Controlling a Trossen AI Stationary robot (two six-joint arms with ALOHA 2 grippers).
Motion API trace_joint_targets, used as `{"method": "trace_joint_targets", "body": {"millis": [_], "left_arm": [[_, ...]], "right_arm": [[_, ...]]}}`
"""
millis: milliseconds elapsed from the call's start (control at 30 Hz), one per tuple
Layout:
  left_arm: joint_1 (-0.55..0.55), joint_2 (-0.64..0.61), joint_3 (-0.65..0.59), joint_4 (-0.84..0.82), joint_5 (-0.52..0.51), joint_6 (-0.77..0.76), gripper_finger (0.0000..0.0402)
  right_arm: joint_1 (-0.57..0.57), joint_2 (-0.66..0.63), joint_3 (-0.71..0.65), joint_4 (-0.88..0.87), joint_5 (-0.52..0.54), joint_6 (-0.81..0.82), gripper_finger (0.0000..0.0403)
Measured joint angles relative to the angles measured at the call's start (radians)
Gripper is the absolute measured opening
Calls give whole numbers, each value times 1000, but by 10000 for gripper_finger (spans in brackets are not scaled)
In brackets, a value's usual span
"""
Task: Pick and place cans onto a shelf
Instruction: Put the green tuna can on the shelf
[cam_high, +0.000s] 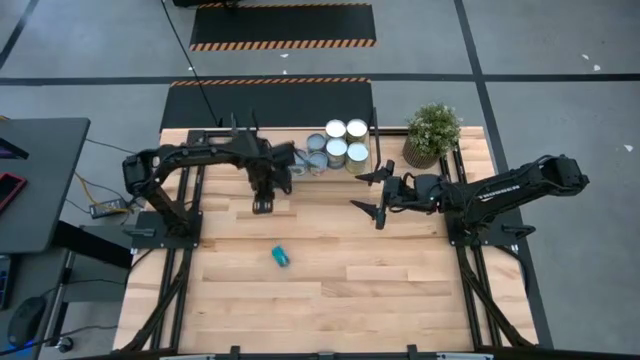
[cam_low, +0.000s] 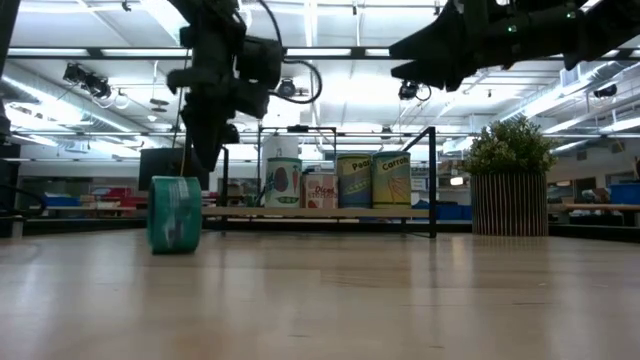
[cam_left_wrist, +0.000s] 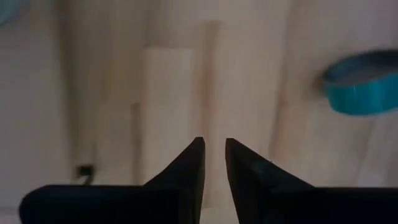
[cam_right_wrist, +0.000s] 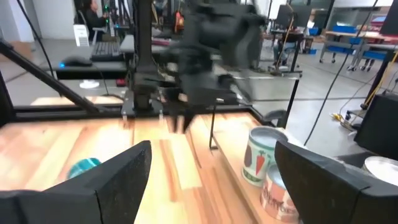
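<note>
From above, the left tool hangs over bare desk just in front of the shelf, where most of the cans stand clustered in two rows. One teal can lies alone on the desk, well apart from the shelf and nearer the front edge. The right tool hovers near the shelf's front corner, with a potted plant just beyond it.

At desk level the teal can seems to lie on its side (the label is too blurred to be sure), and the shelved cans stand upright behind it.

The left wrist view shows its fingers nearly pressed together with only a thin slit between them, pinching nothing; the teal can sits off to one side, not between them.

The right wrist view shows its fingers spread wide and empty, with a carrot-labelled can close ahead.

The risk as I judge it: the left tool must spread again before descending, or its tips will strike the stray can and roll it away; the right arm, so close to the shelf, could topple standing cans.
</note>
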Motion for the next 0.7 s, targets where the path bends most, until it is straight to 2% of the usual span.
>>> {"method": "trace_joint_targets", "body": {"millis": [133,300,467,600,700], "left_arm": [[-137,0,0,29,7,-12,78],[-293,0,1,106,-42,-136,122],[-461,0,1,273,-46,-214,213],[-581,13,2,414,-89,-189,298],[-649,56,2,488,-119,-146,338]], "right_arm": [[-1,0,0,-6,0,0,348],[-2,0,0,-3,0,0,348],[0,0,0,-24,-10,23,348],[1,17,0,-64,-65,74,348],[17,58,0,-69,-71,111,348]]}}
